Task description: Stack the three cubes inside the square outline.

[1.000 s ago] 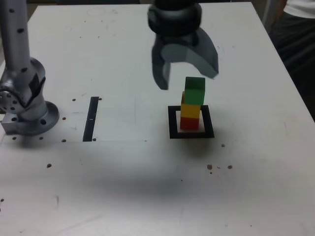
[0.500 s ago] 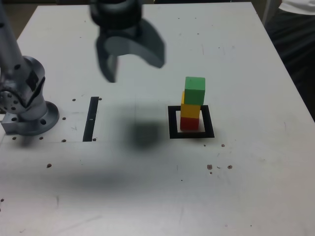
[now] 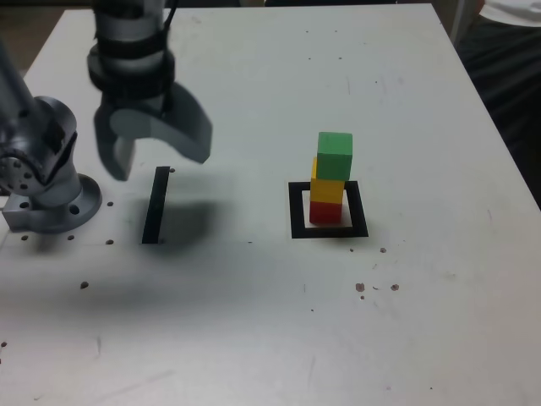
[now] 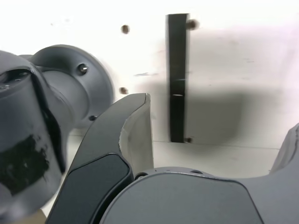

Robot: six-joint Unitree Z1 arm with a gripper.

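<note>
Three cubes stand stacked in the exterior view: a red cube (image 3: 325, 211) at the bottom, a yellow cube (image 3: 327, 187) on it, a green cube (image 3: 335, 156) on top, sitting slightly off toward the exterior view's right. The stack rests inside the black square outline (image 3: 297, 211). My gripper (image 3: 157, 157) hangs open and empty above the table at the exterior view's left, far from the stack, over the thin black strip (image 3: 155, 204). The wrist view shows one grey finger (image 4: 135, 135) and that strip (image 4: 177, 74); the cubes are out of that view.
The arm's grey base (image 3: 46, 182) stands at the exterior view's left edge, also filling part of the wrist view (image 4: 51, 107). A person in dark clothing (image 3: 507, 59) is at the table's far right corner. Small screw holes dot the white table (image 3: 254, 321).
My open gripper has swung away from above the stack toward the exterior view's left and come lower, now over the black strip. The stack has not moved.
</note>
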